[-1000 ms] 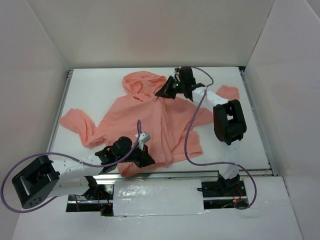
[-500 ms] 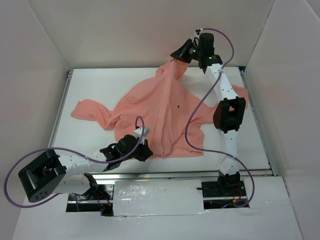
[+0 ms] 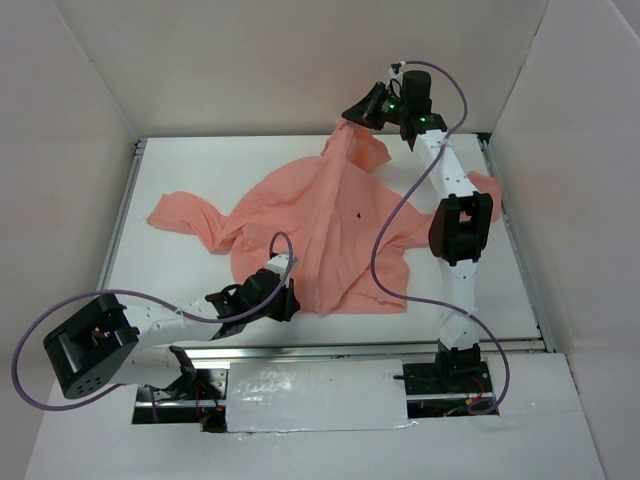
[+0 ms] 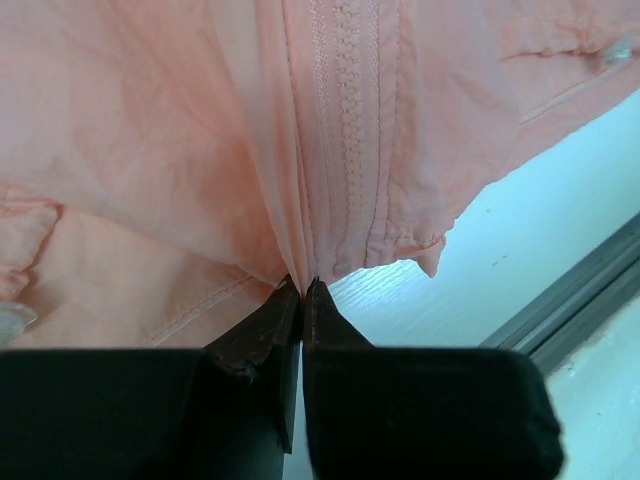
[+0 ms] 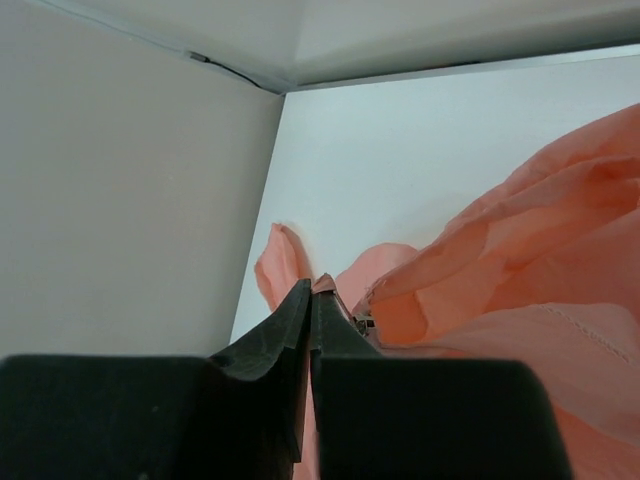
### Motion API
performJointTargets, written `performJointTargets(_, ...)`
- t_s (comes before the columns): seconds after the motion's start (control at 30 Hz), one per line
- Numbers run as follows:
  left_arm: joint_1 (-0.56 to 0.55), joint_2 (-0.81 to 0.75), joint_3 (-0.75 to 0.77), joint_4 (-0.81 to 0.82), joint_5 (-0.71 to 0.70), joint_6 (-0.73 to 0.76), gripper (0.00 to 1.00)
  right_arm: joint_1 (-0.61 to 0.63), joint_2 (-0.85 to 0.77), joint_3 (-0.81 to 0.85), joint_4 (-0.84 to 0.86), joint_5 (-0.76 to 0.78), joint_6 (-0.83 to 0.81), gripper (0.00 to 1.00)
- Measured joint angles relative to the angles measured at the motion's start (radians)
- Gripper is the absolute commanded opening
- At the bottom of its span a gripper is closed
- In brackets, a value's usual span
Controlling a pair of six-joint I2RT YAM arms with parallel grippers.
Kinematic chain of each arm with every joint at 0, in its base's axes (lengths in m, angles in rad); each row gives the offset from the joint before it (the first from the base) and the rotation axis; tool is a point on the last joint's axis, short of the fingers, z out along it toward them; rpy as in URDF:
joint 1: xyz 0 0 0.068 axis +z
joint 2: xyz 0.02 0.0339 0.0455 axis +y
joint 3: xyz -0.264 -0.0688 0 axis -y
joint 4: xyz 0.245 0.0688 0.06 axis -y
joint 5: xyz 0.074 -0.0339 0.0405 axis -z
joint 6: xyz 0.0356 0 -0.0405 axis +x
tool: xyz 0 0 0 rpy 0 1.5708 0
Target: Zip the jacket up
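left gripper [image 4: 302, 288] pinching jacket [image 4: 150, 130] hem, zipper [image 4: 345, 120]

Robotics lab rig for sure: white table [image 3: 190, 170] boxed in by plain white panels [image 3: 300, 60], purple cables [image 3: 373, 262] looping off bolted-down arms [image 3: 455, 230] (metal rail [image 3: 400, 347] edging too).

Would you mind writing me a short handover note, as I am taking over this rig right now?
Left gripper: shut on the jacket at its bottom hem, at the foot of the zipper, by the near edge of the table.
Right gripper: shut on the zipper pull at the jacket's top end, raised over the far side.
Done: jacket stretched between both; zipper teeth look meshed near the hem.
To do: confirm the zip is closed to the top, which no view shows; then release.
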Motion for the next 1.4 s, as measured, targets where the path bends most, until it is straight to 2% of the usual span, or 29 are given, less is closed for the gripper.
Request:
performJointTargets(0.03,0.0,-0.001,0.006,-0.02,-0.005,-0.001,0.22,0.0,0.0,0.0,-0.002,-0.001,0.0,0.24)
performJointTargets(0.07,0.0,-0.004,0.011,-0.037,-0.011,-0.001,0.35,0.0,0.0,0.006,-0.007,-0.002,-0.004,0.31)
performJointTargets(0.1,0.0,-0.01,0.018,-0.063,-0.016,-0.001,0.44,0.0,0.002,0.019,-0.011,0.003,-0.005,0.4)
performJointTargets(0.13,-0.002,-0.021,0.024,-0.096,-0.024,-0.007,0.63,0.0,0.002,0.036,-0.013,0.007,-0.006,0.59)
performJointTargets(0.17,-0.004,-0.034,0.027,-0.121,-0.031,-0.013,0.76,-0.002,0.002,0.054,-0.013,0.01,-0.009,0.62)
performJointTargets(0.2,-0.006,-0.05,0.032,-0.15,-0.045,-0.021,0.93,-0.003,0.002,0.075,-0.013,0.013,-0.021,0.63)
performJointTargets(0.23,-0.006,-0.071,0.037,-0.182,-0.06,-0.025,0.99,-0.004,0.002,0.095,-0.012,0.016,-0.027,0.64)
performJointTargets(0.3,-0.006,-0.121,0.059,-0.253,-0.097,-0.047,0.99,-0.005,-0.003,0.121,-0.013,0.029,-0.032,1.0)
performJointTargets(0.47,-0.006,-0.233,0.191,-0.445,-0.238,-0.091,0.99,-0.008,-0.035,0.146,-0.087,0.101,-0.088,1.0)
performJointTargets(0.63,0.017,-0.271,0.414,-0.72,-0.447,-0.224,0.99,-0.01,-0.153,0.105,-0.236,0.202,-0.137,1.0)
performJointTargets(0.77,0.122,-0.321,0.555,-0.917,-0.562,-0.317,0.99,-0.009,-0.468,-0.165,-0.293,0.282,-0.163,1.0)
performJointTargets(0.93,0.27,-0.48,0.663,-1.08,-0.662,-0.352,0.99,-0.006,-0.953,-0.499,-0.293,0.299,-0.183,1.0)
performJointTargets(1.13,0.29,-0.566,0.822,-1.255,-0.813,-0.346,0.99,0.001,-1.479,-0.903,-0.298,0.346,-0.212,1.0)
performJointTargets(1.4,0.29,-0.704,0.837,-1.423,-0.915,-0.315,0.99,0.132,-1.788,-1.228,-0.399,0.566,-0.246,1.0)
